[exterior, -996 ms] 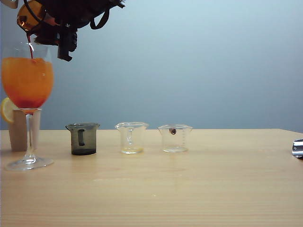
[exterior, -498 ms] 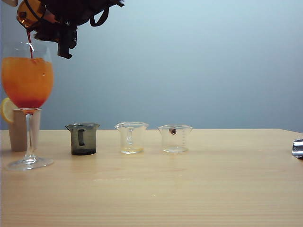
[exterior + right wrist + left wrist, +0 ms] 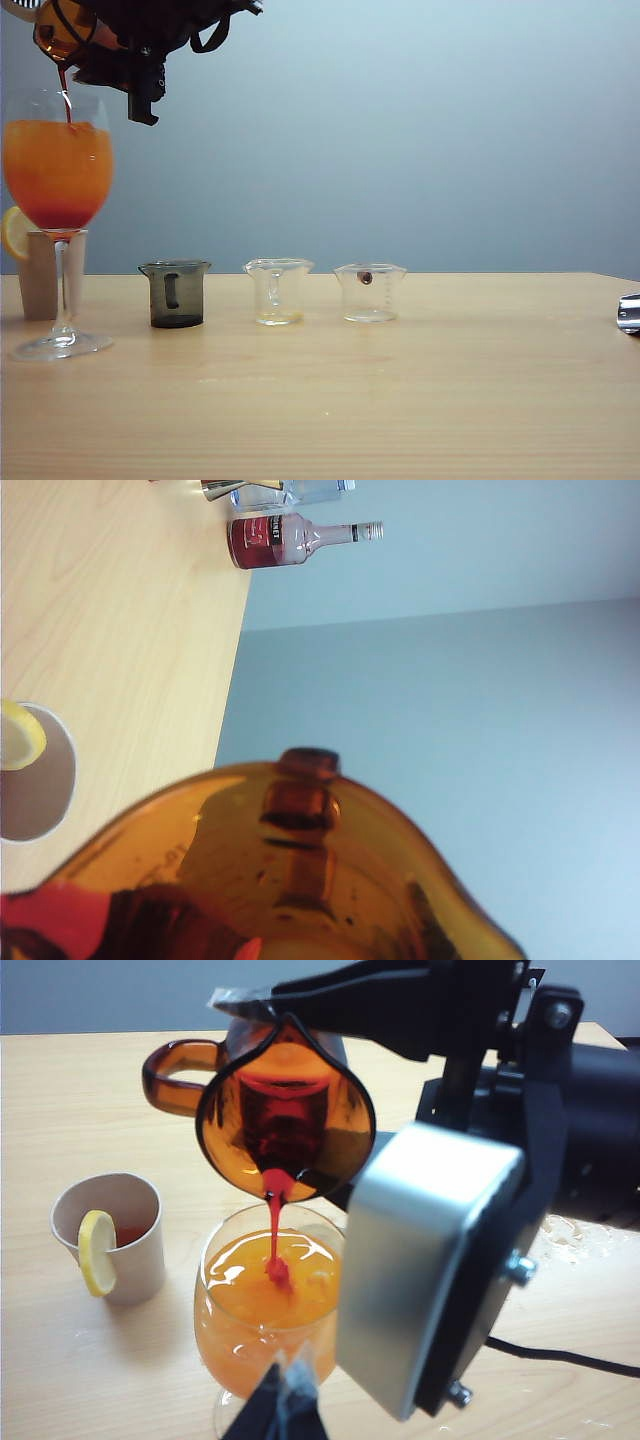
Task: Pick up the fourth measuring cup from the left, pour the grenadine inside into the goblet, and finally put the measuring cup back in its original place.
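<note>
A: Little has shifted since the earlier frame: the amber measuring cup (image 3: 62,32) has been tipped slightly further over the goblet (image 3: 57,175), and nothing else on the desk (image 3: 400,400) has moved.

B: Which step is in hand?

A: The pour. A thin red thread of grenadine (image 3: 274,1230) is seen falling from the cup's lip into the orange drink, where a red layer has settled at the bottom of the bowl. The cup is gripped by the right tool (image 3: 300,1070), raised at the upper left of the exterior view.

B: And the left tool?

A: Its tips (image 3: 283,1410) are held high near the goblet; they are shut on nothing.

B: What is called for next?

A: Judged from the red still inside, the tilt should be held until the cup drains. The cup would then be righted and carried to the bare spot right of the three remaining cups.

B: What stands in the way?

A: The grey cup (image 3: 176,293) and two clear cups (image 3: 279,290) (image 3: 370,292) lie under that path. A paper cup with a lemon slice (image 3: 110,1235) stands just beside the goblet.
</note>
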Robot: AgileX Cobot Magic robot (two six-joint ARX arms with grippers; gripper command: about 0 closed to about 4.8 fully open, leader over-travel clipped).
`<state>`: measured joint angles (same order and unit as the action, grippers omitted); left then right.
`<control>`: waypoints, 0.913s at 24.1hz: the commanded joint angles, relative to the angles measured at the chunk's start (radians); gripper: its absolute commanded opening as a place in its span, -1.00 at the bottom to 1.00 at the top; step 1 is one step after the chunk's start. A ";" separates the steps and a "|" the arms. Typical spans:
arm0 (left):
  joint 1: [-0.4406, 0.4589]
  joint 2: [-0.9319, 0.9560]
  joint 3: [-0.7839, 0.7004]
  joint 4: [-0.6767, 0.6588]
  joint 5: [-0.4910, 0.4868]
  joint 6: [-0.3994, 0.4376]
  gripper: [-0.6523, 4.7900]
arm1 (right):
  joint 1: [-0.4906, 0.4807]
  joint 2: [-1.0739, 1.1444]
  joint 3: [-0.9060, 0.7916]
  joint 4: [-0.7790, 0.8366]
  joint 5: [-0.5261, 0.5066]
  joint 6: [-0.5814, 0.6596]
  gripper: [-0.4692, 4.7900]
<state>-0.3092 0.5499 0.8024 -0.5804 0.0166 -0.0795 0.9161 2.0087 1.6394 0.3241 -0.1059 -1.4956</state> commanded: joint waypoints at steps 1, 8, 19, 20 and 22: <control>0.000 -0.002 0.001 0.010 0.002 0.000 -0.78 | 0.003 -0.007 0.009 0.024 -0.005 -0.028 -0.77; 0.000 -0.002 0.001 0.010 -0.007 0.000 -0.78 | 0.003 -0.007 0.009 0.025 -0.005 -0.058 -0.77; 0.000 -0.002 0.001 0.010 -0.016 0.000 -0.78 | 0.003 -0.007 0.009 0.025 -0.008 -0.110 -0.78; 0.000 -0.002 0.001 0.010 -0.016 0.000 -0.78 | 0.003 -0.007 0.009 0.025 -0.008 -0.110 -0.77; 0.000 -0.002 0.001 0.010 -0.016 0.000 -0.78 | 0.003 -0.007 0.009 0.024 -0.008 -0.110 -0.77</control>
<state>-0.3092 0.5495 0.8024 -0.5804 0.0032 -0.0795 0.9165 2.0087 1.6394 0.3241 -0.1089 -1.6032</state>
